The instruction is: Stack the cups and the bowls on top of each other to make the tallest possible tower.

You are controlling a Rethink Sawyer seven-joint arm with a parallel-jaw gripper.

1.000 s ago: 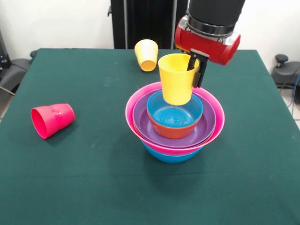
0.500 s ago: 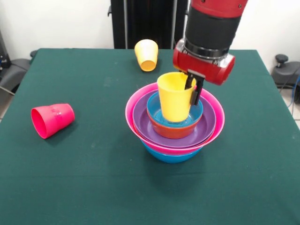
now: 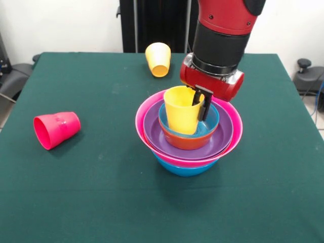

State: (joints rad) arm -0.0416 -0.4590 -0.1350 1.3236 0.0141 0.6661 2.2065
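The yellow cup (image 3: pixel 181 115) sits upright with its base down inside the small blue bowl (image 3: pixel 208 121) at the top of the tower (image 3: pixel 188 136), near the middle of the green table (image 3: pixel 101 192). The gripper (image 3: pixel 201 103) is clamped on the cup's rim at its three o'clock side: one dark finger (image 3: pixel 205 104) lies against the outside wall and the other dips inside the mouth, so the jaws stand narrow with only the thin plastic wall between them. The cup leans slightly toward nine o'clock.

All the pieces are smooth, glossy plastic. The cup tapers toward its base. The blue bowl nests in an orange bowl (image 3: pixel 185 140), that in a wide purple bowl (image 3: pixel 152 129), that in the big pink bowl (image 3: pixel 142 119) whose rim spreads widest, and a larger blue bowl (image 3: pixel 185 168) carries the pile on the cloth.

Compared with a second ago, the cup has come down from hanging clear above the bowls to resting within the top one, and the red and black arm (image 3: pixel 220 40) has dropped lower with it.

At about eleven o'clock from the tower, near the far edge, a second yellow cup (image 3: pixel 158 59) lies tipped with its base facing the camera. At nine o'clock, well apart, a red-pink cup (image 3: pixel 56 129) lies on its side.
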